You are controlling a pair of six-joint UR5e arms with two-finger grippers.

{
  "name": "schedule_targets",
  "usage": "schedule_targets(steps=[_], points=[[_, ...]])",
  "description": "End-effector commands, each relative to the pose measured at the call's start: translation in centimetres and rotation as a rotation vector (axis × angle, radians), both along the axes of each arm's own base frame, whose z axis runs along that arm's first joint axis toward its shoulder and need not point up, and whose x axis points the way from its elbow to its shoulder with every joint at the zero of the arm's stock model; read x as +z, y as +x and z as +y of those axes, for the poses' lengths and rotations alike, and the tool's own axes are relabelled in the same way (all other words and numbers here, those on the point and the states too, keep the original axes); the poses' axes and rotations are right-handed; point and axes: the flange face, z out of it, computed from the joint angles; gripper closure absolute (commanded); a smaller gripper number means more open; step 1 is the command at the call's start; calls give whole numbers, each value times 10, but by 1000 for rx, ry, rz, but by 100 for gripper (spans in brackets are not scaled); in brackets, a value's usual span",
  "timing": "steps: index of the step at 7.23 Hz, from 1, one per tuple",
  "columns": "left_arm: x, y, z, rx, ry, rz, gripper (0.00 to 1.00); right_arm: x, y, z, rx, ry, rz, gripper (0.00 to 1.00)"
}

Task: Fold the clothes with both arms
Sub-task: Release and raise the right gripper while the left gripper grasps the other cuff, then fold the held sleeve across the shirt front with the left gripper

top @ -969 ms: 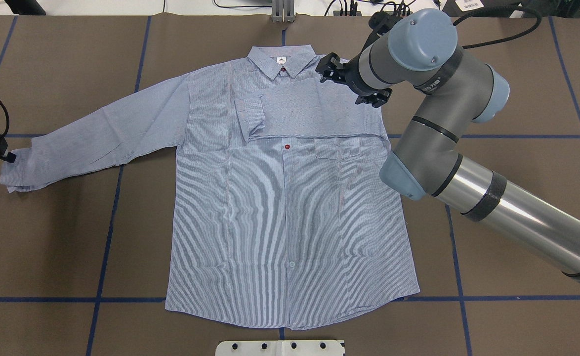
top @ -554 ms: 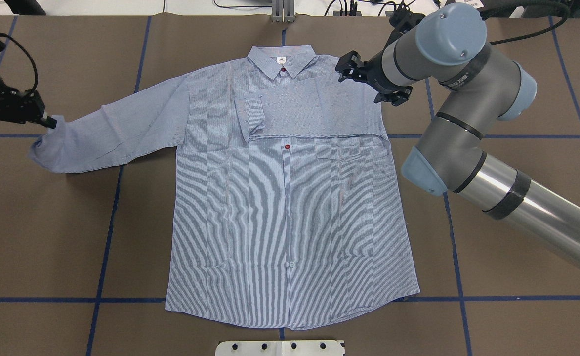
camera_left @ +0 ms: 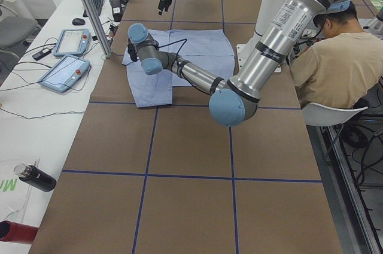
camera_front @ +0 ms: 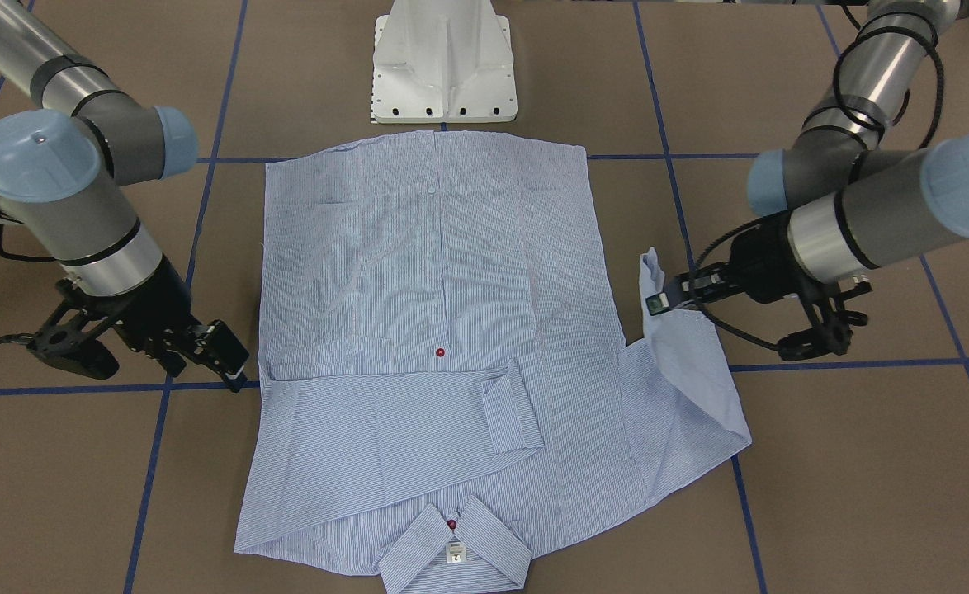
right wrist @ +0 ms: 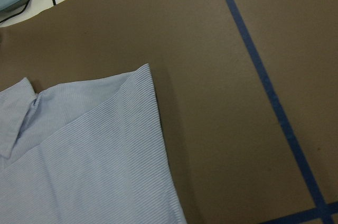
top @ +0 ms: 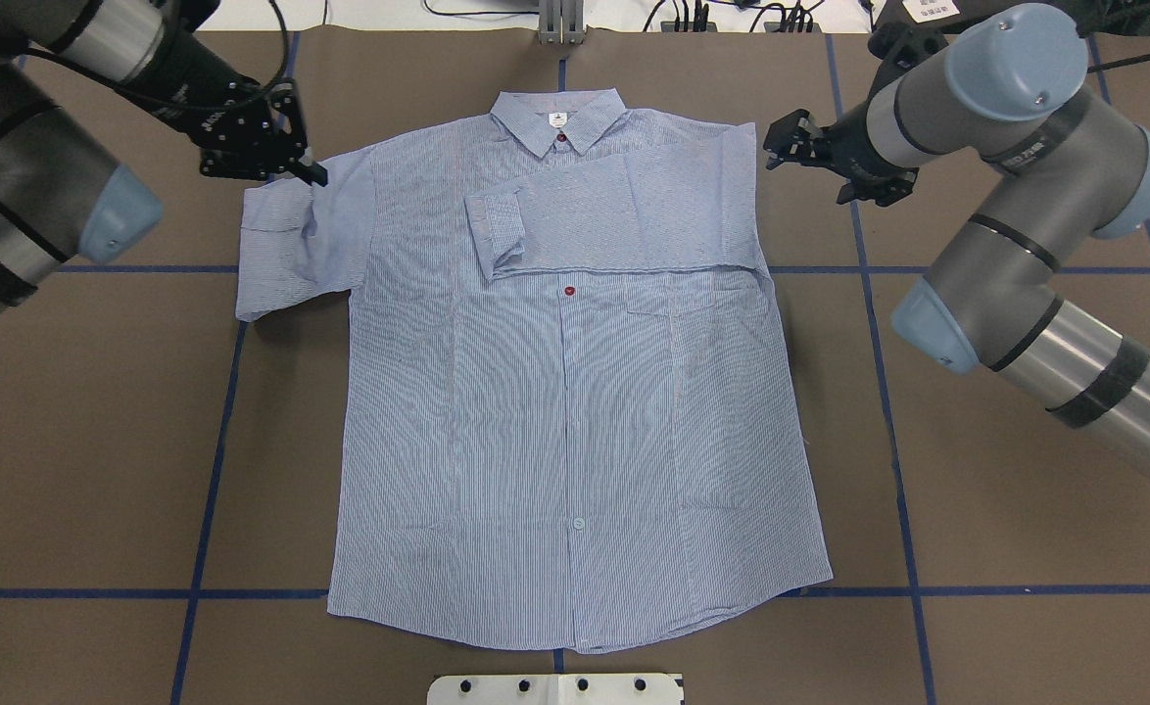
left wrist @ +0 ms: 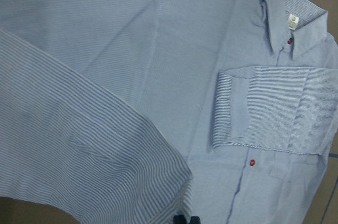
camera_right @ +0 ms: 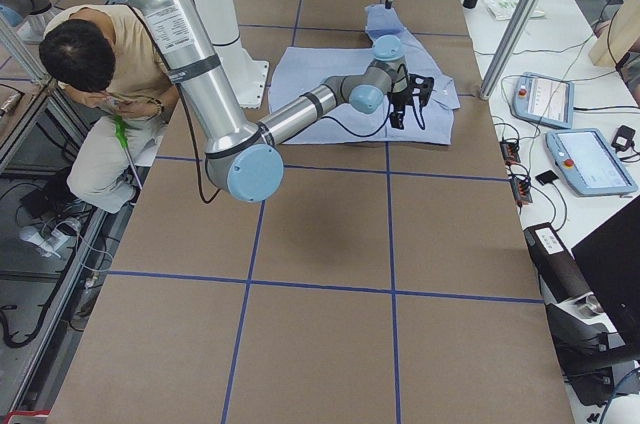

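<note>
The shirt (top: pixel 575 411) lies spread mid-table (top: pixel 977 490), one sleeve (top: pixel 624 220) folded across its chest. The left pincer (top: pixel 309 174) clamps the other sleeve's cuff (camera_front: pixel 652 272) aloft; the right pincer (top: pixel 779 145) hangs open and empty beside the shoulder.

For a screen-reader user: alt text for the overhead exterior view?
A light blue striped button-up shirt lies front-up on a brown table, the sleeve on the robot's right folded across the chest. The left end effector grips the other sleeve, doubled back toward its shoulder; the right end effector hovers beside the opposite shoulder.
</note>
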Motion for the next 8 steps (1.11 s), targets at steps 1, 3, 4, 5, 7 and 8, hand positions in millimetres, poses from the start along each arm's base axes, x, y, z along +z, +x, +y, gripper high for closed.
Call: schedule_targets(steps=[1,3,4,5,7,8], points=[[-88,72,-5,-86,-45,14,100,71,54,9,-71,40,41,1],[-145,150,4,-218,-73,73,100,119,109,15,-126,61,66,0],[-171,179,10,-259,-101,118,100,131,126,18,-137,65,74,0],[-192,203,16,-282,-107,126,100,134,128,18,-137,64,77,0],[-200,230,36,-302,-126,134,100,138,131,19,-133,58,81,0],[-197,234,39,-300,-130,131,100,138,131,19,-129,57,82,0]])
